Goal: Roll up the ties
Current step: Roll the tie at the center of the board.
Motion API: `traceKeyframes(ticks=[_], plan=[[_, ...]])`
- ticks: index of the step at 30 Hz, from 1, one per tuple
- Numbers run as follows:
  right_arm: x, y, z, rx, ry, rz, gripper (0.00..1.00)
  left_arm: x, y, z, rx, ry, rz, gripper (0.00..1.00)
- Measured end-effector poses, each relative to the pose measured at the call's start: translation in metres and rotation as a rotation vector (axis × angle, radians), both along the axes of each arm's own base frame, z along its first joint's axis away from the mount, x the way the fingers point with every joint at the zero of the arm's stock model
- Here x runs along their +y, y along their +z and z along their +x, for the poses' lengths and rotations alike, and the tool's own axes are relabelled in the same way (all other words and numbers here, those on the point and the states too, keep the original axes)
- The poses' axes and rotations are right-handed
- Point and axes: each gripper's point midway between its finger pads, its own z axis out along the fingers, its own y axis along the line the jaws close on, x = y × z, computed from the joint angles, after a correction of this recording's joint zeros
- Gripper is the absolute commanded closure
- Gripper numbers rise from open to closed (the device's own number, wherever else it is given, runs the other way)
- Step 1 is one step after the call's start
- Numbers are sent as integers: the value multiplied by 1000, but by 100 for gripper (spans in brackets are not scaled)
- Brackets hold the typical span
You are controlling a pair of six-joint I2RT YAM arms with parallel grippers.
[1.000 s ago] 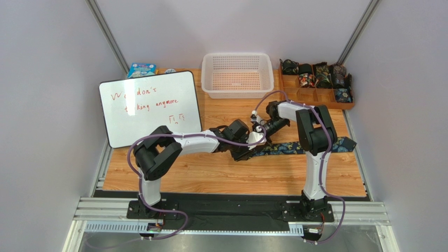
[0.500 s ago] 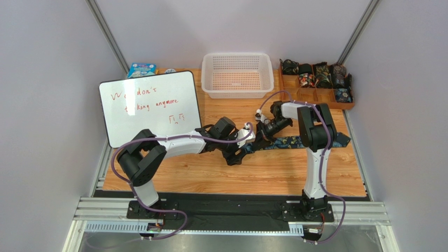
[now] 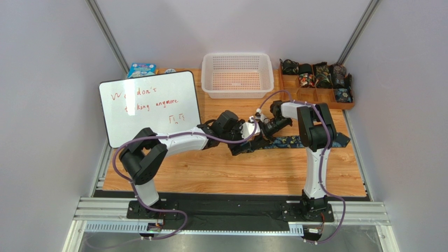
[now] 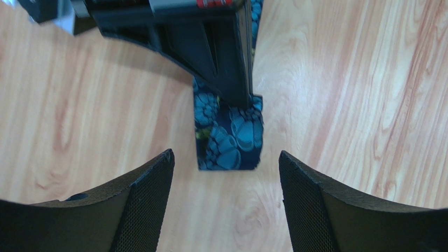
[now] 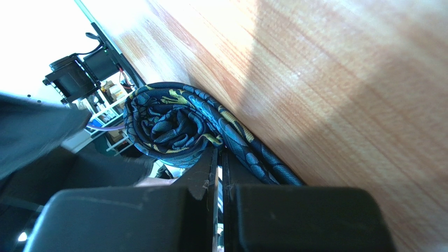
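A black tie (image 3: 288,141) with teal-blue and yellowish paisley lies flat across the wooden table, running right from the grippers. My right gripper (image 3: 264,132) is shut on its partly rolled left end; the roll (image 5: 168,123) bulges just past the closed fingertips (image 5: 218,157). My left gripper (image 3: 248,143) is open and empty, facing the right gripper. In the left wrist view the tie's rolled-up end (image 4: 230,136) lies on the wood between and just beyond my left fingers (image 4: 142,194), under the right gripper's black fingers (image 4: 221,52).
A whiteboard (image 3: 150,107) lies at the left. A white basket (image 3: 237,75) stands at the back middle. A wooden tray (image 3: 344,105) with several rolled ties is at the back right. A blue box (image 3: 141,69) is behind the whiteboard.
My left gripper drew back to the left, then came up and right toward the right gripper. The right gripper and the tie shifted slightly toward the back.
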Motion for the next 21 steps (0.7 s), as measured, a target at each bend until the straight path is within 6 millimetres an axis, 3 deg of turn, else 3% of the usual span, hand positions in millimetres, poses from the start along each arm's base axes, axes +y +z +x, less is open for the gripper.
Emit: traceKeyframes(ticks=[6,12,15,17,19,21], plan=[[0,0,1,-1,0,0,100,-27,5,16,-8,-55,13,21],[0,0,1,-1,0,1,100,-23,-29,9,61,-86,108,25],[1,0,1,-1,0,1,100,-17,-42,4,86,-99,150,35],[1,1,1,-1,0,2,100,-15,-48,4,88,-108,169,50],[1,1,1,0,0,2,100,-16,-48,6,82,-110,173,62],[1,1,1,-3,1,4,100,-16,-49,7,77,-118,177,67]])
